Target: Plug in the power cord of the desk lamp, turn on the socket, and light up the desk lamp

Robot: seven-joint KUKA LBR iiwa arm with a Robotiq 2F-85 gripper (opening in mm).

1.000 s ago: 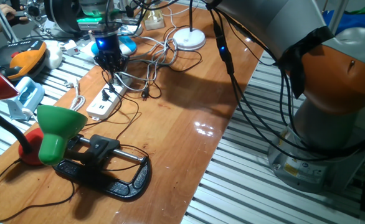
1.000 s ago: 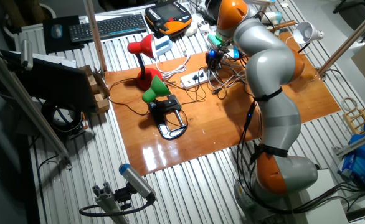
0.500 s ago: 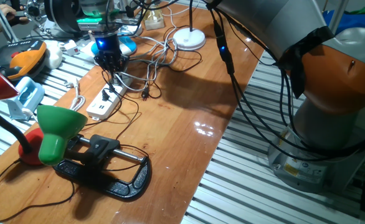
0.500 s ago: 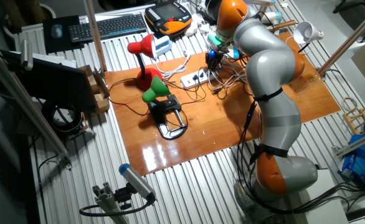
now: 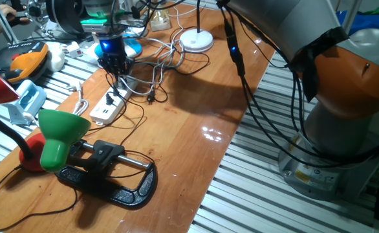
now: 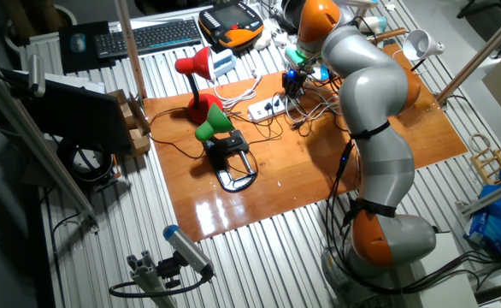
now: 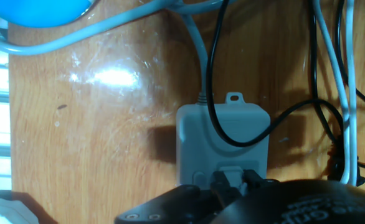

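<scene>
Fingers [image 7: 235,180], low in the hand view, sit over the socket [image 7: 223,146]; their grip cannot be told. The crossing black cord [image 7: 215,93] could snag and drag.

Arm stretched across table, hand [image 5: 114,66] pointing down, fingers near-closed

White socket [image 5: 109,106] and white desk lamp [image 5: 196,41] base on glossy orange-brown table [image 5: 196,103].

A glossy orange-brown wooden surface [image 6: 387,145] lay on a ribbed metal bench [image 6: 259,257], with bright light glaring off the varnish. A black keyboard [image 6: 152,36] sat at the far edge, and aluminium frame posts [image 6: 50,154] stood alongside
</scene>
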